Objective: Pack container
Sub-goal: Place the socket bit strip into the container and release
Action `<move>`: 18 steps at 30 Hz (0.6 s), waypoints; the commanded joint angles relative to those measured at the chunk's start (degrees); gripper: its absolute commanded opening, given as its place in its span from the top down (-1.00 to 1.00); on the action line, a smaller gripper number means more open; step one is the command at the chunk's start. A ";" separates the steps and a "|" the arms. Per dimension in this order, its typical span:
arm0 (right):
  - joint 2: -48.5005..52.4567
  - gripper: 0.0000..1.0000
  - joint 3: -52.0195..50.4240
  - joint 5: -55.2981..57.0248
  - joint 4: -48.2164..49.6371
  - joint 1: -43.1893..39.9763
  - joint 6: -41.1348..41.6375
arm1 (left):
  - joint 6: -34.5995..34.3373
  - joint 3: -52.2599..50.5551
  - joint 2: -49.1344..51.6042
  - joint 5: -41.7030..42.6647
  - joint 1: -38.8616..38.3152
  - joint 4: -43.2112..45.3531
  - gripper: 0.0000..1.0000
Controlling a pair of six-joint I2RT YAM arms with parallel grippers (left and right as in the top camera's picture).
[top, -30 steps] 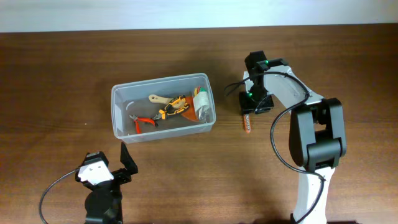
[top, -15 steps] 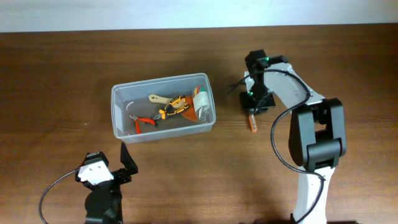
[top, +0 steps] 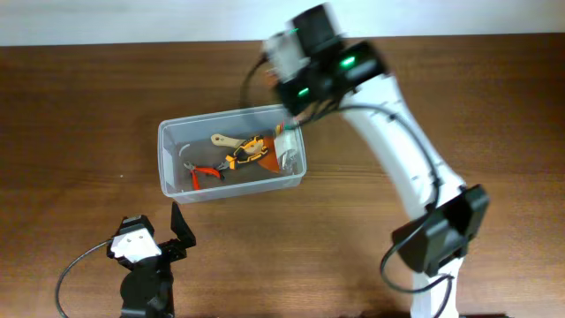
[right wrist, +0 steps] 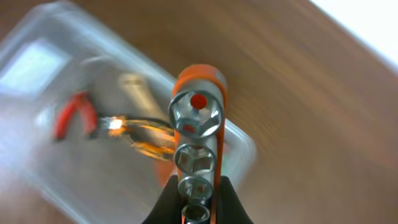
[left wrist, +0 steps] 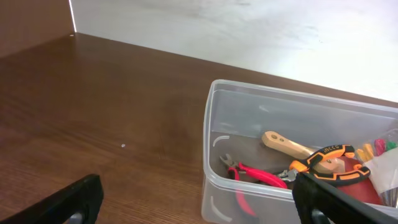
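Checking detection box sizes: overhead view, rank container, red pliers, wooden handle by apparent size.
1. container.
2-3. red pliers and wooden handle: look alike, handle partly covered, so not ranked.

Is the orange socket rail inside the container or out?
Out: the right gripper holds the socket rail in the air above the container.

Clear, colourless rectangular plastic tub with rounded corners and a rim (top: 231, 188), upright and lidless on the brown wooden table (top: 79, 97), left of centre, slightly skewed, partly filled: red-handled pliers (top: 205, 174), pale wooden handle (top: 225, 140) inside
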 commanded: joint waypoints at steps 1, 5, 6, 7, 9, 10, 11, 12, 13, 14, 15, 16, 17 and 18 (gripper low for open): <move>2.32 0.92 -2.08 -2.62 0.59 5.62 -25.83 | 0.50 -0.22 -0.26 -0.22 -0.24 -0.04 -0.98; 6.64 0.92 -2.47 -2.16 0.66 9.27 -39.15 | 0.50 -0.22 -0.26 -0.22 -0.24 -0.04 -0.99; 7.85 0.92 -2.47 -2.16 0.63 9.57 -40.41 | 0.50 -0.22 -0.26 -0.20 -0.24 -0.04 -0.99; 9.18 0.92 -2.47 -2.16 0.83 9.60 -40.68 | 0.50 -0.22 -0.26 -0.20 -0.24 -0.04 -0.98; 11.93 0.92 -2.47 -2.16 1.38 9.49 -40.68 | 0.50 -0.22 -0.26 -0.22 -0.24 -0.04 -0.99; 13.31 0.90 -2.47 -2.08 1.95 9.18 -40.65 | 0.50 -0.20 -0.26 -0.20 -0.24 -0.04 -0.98; 14.69 0.88 -2.47 -1.46 2.73 8.81 -40.65 | 0.50 -0.22 -0.26 -0.22 -0.24 -0.04 -0.98; 15.56 0.87 -2.47 -0.66 3.30 8.70 -40.65 | 0.50 -0.22 -0.26 -0.22 -0.24 -0.04 -0.98; 16.44 0.84 -2.47 1.03 4.15 8.33 -40.63 | 0.50 -0.22 -0.26 -0.20 -0.24 -0.04 -0.98; 16.98 0.81 -2.47 2.16 4.70 7.98 -40.61 | 0.50 -0.22 -0.26 -0.20 -0.24 -0.04 -0.99; 17.25 0.77 -2.47 3.41 5.29 7.69 -40.39 | 0.50 -0.22 -0.26 -0.22 -0.24 -0.04 -0.98; 17.46 0.72 -2.47 4.20 5.84 7.54 -40.22 | 0.50 -0.22 -0.26 -0.22 -0.24 -0.04 -0.98; 17.44 0.63 -2.45 4.59 6.12 7.26 -40.22 | 0.50 -0.22 -0.26 -0.22 -0.24 -0.04 -0.99; 17.38 0.51 -2.38 5.03 6.36 7.15 -39.76 | 0.50 -0.22 -0.26 -0.22 -0.24 -0.04 -0.99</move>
